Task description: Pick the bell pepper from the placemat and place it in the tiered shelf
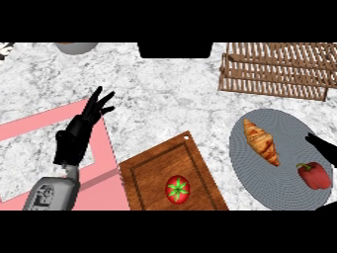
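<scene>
On the grey round placemat [273,123] at our right lies the red bell pepper [315,176], beside a croissant [261,141]. Our right robot hand [333,154] hovers just beside the pepper, fingers straight, holding nothing. Our left robot hand [76,136] rests open. Beyond stands the wooden tiered shelf [284,71].

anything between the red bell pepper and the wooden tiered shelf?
In the head view, the croissant lies on the grey round placemat between the red bell pepper and the wooden slatted tiered shelf; beyond the placemat, bare marble counter.
</scene>
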Robot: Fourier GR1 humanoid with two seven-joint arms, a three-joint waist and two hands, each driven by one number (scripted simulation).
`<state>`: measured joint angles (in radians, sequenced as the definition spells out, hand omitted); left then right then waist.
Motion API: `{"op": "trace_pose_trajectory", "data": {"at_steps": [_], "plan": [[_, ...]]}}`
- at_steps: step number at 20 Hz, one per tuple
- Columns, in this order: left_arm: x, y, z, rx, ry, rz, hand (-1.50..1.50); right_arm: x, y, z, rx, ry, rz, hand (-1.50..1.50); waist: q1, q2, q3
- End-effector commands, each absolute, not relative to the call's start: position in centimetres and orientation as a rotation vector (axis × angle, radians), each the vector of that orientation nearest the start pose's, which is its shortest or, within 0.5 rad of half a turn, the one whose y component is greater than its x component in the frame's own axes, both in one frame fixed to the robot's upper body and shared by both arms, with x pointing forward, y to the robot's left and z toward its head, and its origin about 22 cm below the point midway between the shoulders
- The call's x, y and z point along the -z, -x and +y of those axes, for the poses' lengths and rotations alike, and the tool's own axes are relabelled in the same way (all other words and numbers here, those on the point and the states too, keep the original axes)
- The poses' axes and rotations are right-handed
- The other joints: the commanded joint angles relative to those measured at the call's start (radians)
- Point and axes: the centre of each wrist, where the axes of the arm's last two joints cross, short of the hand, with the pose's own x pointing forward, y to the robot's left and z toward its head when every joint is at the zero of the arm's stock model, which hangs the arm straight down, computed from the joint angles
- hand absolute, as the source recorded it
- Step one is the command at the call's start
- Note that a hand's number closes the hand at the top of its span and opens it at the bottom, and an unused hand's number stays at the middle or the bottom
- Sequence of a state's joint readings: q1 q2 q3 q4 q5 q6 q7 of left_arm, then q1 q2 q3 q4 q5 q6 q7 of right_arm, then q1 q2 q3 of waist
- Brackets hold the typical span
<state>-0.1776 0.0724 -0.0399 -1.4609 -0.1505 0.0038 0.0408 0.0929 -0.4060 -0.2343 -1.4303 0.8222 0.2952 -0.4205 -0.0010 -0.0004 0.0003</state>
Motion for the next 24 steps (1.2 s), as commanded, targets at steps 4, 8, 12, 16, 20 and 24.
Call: {"op": "trace_pose_trajectory", "data": {"at_steps": [4,8,12,16,20,24], "plan": [[-2.4,-28.2,22.5,0.260,-0.111,-1.571,0.00,0.8,-20.1,-37.4,-1.102,0.593,-1.273,-1.50,-0.001,0.000,0.000],[-1.2,-27.5,23.6,0.239,-0.097,-1.575,0.00,1.0,-20.1,-40.2,-1.224,0.611,-1.234,1.50,0.002,0.000,0.000],[-2.1,-28.0,23.6,0.257,-0.118,-1.570,0.00,1.0,-21.7,-40.3,-1.245,0.672,-1.298,1.50,0.002,0.000,0.000],[0.1,-25.6,22.7,0.254,-0.096,-1.565,0.00,2.2,-18.6,-39.2,-1.213,0.679,-1.332,1.50,0.000,-0.001,0.000],[-1.3,-28.7,22.9,0.250,-0.118,-1.567,0.00,-0.4,-21.4,-35.0,-1.100,0.688,-1.350,1.50,-0.005,-0.001,-0.001],[-1.5,-28.6,21.1,0.278,-0.102,-1.572,0.00,0.9,-24.0,-23.7,-0.939,0.726,-1.207,1.50,0.012,0.001,-0.005]]}}
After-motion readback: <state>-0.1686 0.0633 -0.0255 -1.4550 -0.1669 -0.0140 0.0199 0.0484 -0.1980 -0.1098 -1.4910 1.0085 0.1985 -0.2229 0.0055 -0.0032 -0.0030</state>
